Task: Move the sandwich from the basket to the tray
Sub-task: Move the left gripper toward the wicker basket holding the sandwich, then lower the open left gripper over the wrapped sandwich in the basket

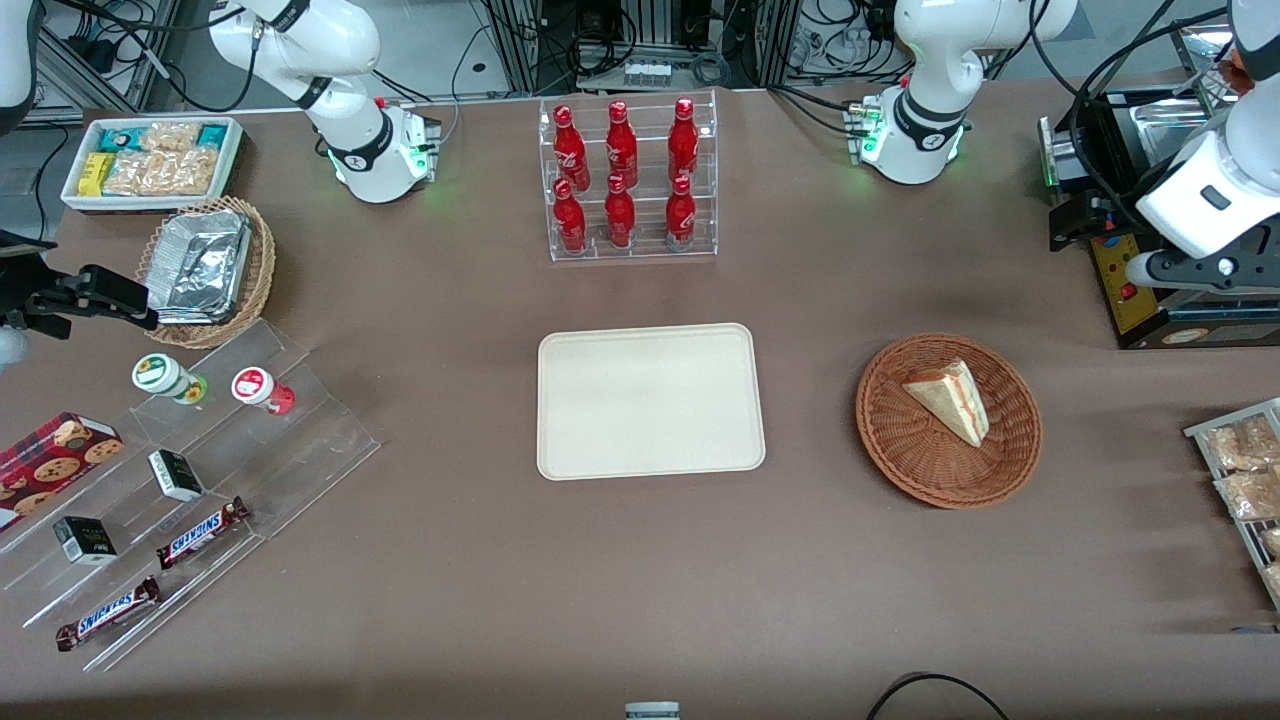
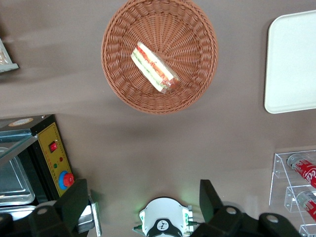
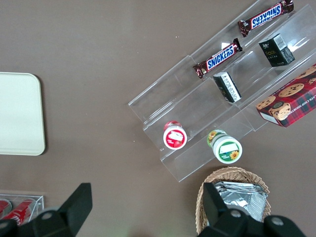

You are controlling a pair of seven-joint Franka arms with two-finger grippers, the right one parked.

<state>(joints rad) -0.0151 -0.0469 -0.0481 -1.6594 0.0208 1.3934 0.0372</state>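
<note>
Sandwich [image 2: 154, 67] in basket [image 2: 118, 74]; hand [image 2: 143, 205] apart, open.

A brown cloth-covered table [image 1: 640, 580] fills nearly the whole scene under even overhead light (soft shadows only), while along its far edge stand metal racks [image 1: 640, 40] hung with black cables [image 1: 150, 60] over a pale grey floor [image 1: 450, 40].

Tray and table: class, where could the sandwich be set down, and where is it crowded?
The tray is bare all over. Bare cloth lies between it and the basket holding the sandwich. The open gripper is above the table, clear of the basket. The bottle rack is crowded.
</note>
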